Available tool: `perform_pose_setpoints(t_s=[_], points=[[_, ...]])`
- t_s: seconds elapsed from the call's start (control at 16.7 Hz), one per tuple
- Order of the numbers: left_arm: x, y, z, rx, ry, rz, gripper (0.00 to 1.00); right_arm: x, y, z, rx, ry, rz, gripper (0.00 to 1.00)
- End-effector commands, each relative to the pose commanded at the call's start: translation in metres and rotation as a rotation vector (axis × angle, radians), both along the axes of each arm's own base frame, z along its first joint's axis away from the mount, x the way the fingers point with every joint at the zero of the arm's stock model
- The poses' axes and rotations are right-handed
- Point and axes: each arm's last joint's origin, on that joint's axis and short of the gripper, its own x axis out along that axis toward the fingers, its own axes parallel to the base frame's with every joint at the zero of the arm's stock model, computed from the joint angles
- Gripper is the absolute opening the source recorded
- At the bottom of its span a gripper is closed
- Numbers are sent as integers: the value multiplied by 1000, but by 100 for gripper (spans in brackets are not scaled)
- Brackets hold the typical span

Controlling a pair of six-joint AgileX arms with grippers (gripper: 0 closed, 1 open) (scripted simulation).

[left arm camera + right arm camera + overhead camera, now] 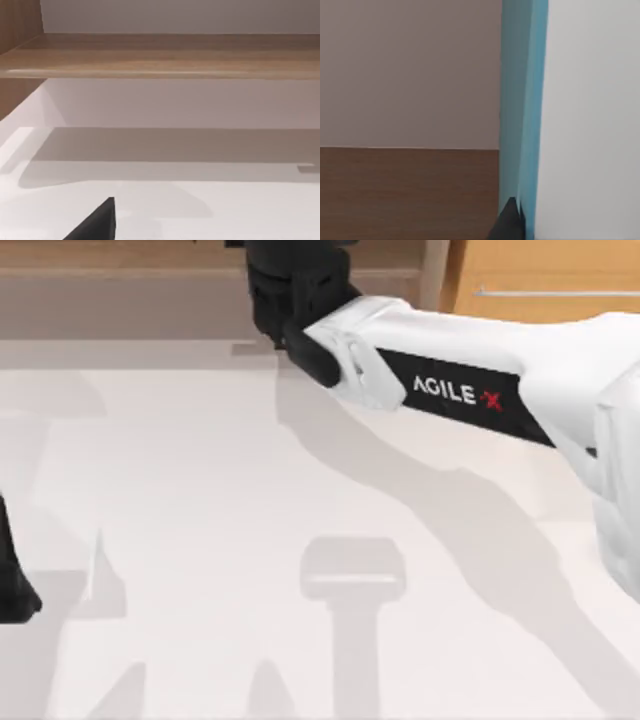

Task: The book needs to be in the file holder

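my right arm reaches in from the right side across the white table to its far edge, the white link with the black agilex band running toward far centre. its dark wrist and the right gripper sit at the far edge, near the wood-coloured furniture behind the table. i cannot tell from above whether the fingers are apart or together.

right wrist view: the book stands upright and very near the camera, teal cover edge-on, white face beside it. a dark fingertip touches the teal cover at its lower part. so the book is up at the right gripper, at the far edge of the table. whether it is clamped, cannot tell.

my left arm is parked at the left edge of the table, a dark piece low at the side. in the left wrist view a dark finger points over bare white table toward a wooden shelf. its finger spread: cannot tell.
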Motion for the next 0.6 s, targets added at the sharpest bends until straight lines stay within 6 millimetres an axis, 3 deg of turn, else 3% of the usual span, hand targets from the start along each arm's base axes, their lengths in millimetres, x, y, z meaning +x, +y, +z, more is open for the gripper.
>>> perform_pose_setpoints(t_s=[0.3,0.6], points=[[0,0,0,0,0,0,100,-22,-15,21,26,27,102,0],[0,0,0,0,0,0,100,-66,-49,38,102,124,308,0]])
